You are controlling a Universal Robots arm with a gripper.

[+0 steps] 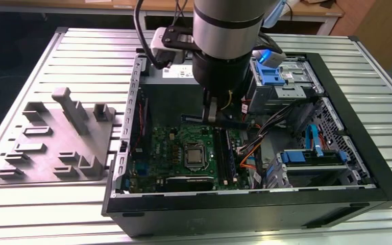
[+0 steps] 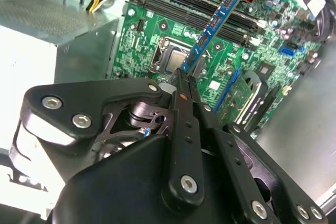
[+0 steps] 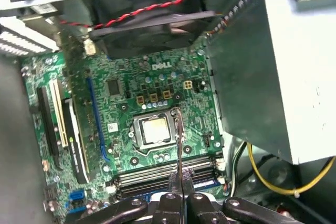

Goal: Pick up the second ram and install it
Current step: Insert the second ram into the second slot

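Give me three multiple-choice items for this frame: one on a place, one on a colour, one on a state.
1. In the exterior view, the grey fixture tray lies: A) on the exterior view's left of the computer case; B) inside it; C) on its right.
2. The motherboard is: A) red; B) green; C) white.
3. The fingers are: A) open; B) shut on a cable; C) shut on the second ram.
Answers: 1 A, the tray sits outside the case on that side. 2 B, both wrist views show a green board. 3 C, the second wrist view shows the stick pinched between them.
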